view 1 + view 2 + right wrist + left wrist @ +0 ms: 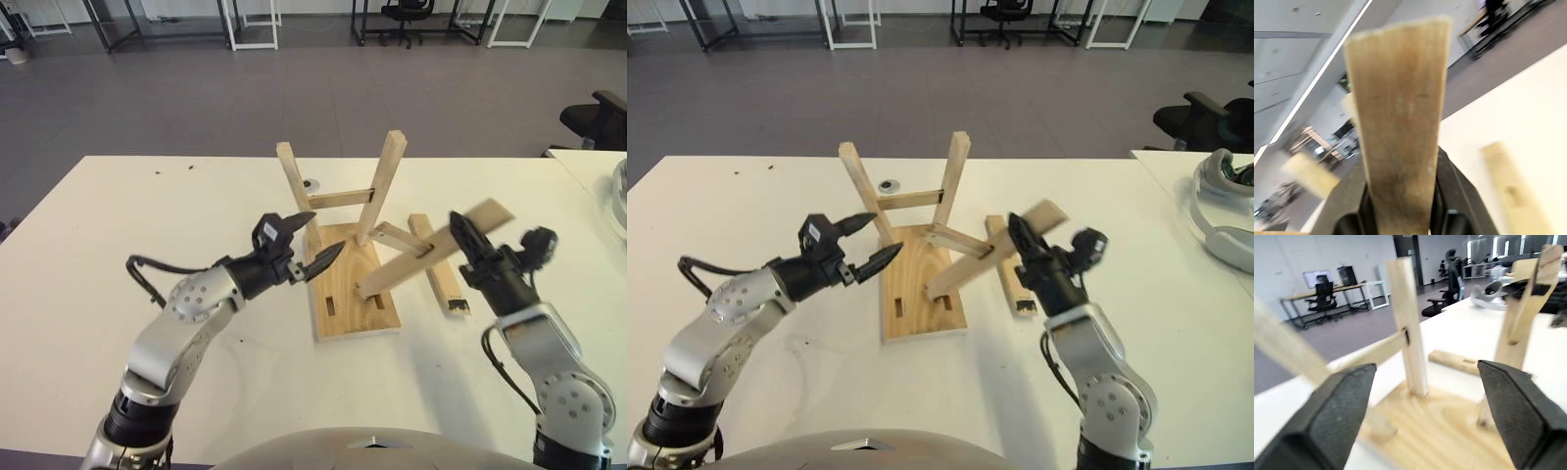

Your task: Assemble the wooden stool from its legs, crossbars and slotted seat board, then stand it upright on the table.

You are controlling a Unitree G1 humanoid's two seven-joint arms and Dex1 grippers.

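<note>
Currently the slotted seat board (364, 308) lies flat on the white table (147, 215), a little ahead of me and between my two arms. Two legs stand upright in its far end, the left upright leg (292, 181) and the right upright leg (385, 181), joined by a crossbar (341, 198). My right gripper (458, 227) is clamped across a third piece, the tilted leg (411, 260), with its fingers pressed on both faces of the wood near the upper end. That leg slants down to my left until its lower end meets the board beside a slot. I cannot tell whether it is seated there. A second crossbar (397, 235) runs from the tilted leg toward the foot of the right upright leg. My left gripper (327, 231) hovers over the board's left edge, just beside the left upright leg, with its jaws spread wide and nothing between them. From the left wrist its dark fingers (1337, 416) frame the upright legs without touching them. A loose leg (441, 274) lies flat on the table just right of the board, under the tilted one. A small metal ring (312, 184) sits beyond the board, and a white headset (1225, 211) rests on the neighbouring table to my right.
</note>
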